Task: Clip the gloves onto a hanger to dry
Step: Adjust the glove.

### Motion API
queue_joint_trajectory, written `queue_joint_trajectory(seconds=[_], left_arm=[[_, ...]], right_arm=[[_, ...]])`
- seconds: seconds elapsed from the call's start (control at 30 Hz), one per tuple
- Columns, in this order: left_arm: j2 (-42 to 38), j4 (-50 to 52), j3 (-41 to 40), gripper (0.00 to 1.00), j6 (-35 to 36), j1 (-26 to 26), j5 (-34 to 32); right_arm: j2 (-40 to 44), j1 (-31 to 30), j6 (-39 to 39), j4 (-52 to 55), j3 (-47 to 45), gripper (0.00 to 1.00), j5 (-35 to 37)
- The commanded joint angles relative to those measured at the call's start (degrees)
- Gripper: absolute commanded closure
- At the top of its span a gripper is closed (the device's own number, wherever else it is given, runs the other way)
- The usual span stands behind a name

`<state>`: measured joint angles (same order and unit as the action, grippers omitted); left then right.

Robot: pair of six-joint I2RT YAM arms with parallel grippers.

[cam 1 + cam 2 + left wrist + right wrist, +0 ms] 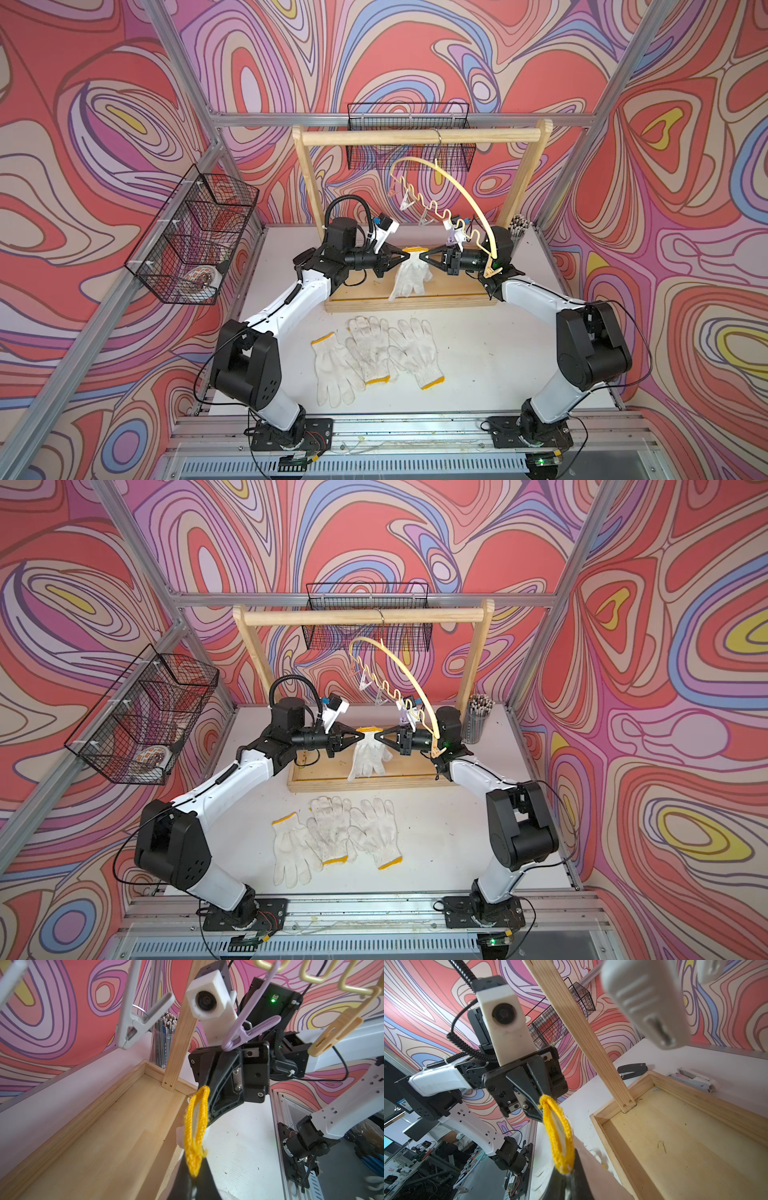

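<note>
Glove pinched by left gripper and right gripper over wooden tray; cup, far right bench corner, filled with pencils

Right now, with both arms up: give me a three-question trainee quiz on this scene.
1. True or false: the left tool and right tool both grip one glove by its cuff.
2. How many gloves lie on the table? A two, B three, C five.
3. Fill in: the hanger hangs by its hook from the wooden ____.

Key: 1 true; 2 B; 3 rail.
</note>
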<state>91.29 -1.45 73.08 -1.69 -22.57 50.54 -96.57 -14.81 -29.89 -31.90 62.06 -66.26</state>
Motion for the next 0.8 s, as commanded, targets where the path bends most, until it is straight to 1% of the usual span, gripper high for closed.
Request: queue_joint_trajectory(seconds=[0.0,0.07,0.1,0.23,0.33,0.43,0.5,0.63,0.77], left_arm=[[0.27,2.65,0.74,0.88,0.97,-0.18,-5.02],[0.01,3.7,0.75,0.67,1.72,-0.12,-7.93],[-0.16,3.9,0.75,0.6,1.84,-0.11,-8.95],[-0.49,4.05,0.53,0.41,1.76,-0.11,-13.11],[-0.77,3.62,0.23,0.32,1.51,-0.19,-16.48],[-1.3,3.09,-0.13,0.25,1.6,-0.11,-20.51],[-1.55,2.77,0.13,0.22,1.52,-0.11,-24.32],[-0.08,4.12,3.54,0.22,2.84,0.03,-31.19],[2.31,2.13,6.87,0.23,2.97,1.03,-33.15]], right_arm=[[-0.32,-0.29,3.92,4.54,2.0,1.0,2.47],[-0.19,-0.22,6.11,8.13,2.77,1.0,3.3],[-0.2,-0.2,6.5,8.83,3.03,1.0,3.56],[-0.84,0.2,7.24,10.63,4.02,1.0,5.88],[-2.05,0.56,7.92,13.05,5.98,1.0,8.14],[-3.53,0.9,9.4,15.68,8.53,1.0,9.14],[-4.6,0.99,11.28,18.84,11.06,1.0,10.01],[-7.9,2.03,12.75,21.29,14.88,1.0,10.45],[-9.89,3.5,13.75,22.91,18.13,1.0,11.13]])
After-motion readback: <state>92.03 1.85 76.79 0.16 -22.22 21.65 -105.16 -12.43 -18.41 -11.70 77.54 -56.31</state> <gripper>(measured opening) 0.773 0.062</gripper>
